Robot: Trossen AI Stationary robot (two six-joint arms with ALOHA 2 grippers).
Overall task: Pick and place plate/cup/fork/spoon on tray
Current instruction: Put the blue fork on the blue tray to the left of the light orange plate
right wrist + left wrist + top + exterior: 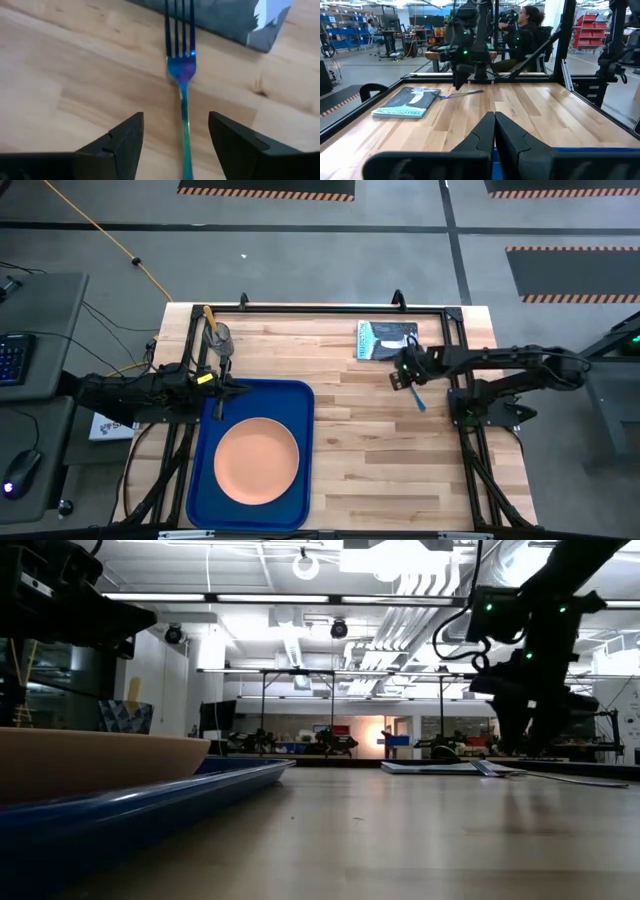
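The salmon-orange plate (257, 460) lies on the blue tray (300, 395) at the near left. The teal-blue fork (182, 75) lies on the wood at the far right, its tines resting on the edge of a book (385, 340). My right gripper (175, 135) is open just above the fork's handle, one finger on either side, touching nothing; it also shows in the high view (405, 375). My left gripper (494, 125) is shut and empty over the tray's far left corner (220, 385). The yellow-handled spoon (210, 322) lies beyond the tray. The cup is there too.
The teal-covered book (407, 102) lies flat near the table's far edge, right beside the fork. A black frame rail (320, 308) runs along the far edge and down both sides. Bare wood (390, 460) lies between the tray and the right arm. A person sits beyond the table (525, 30).
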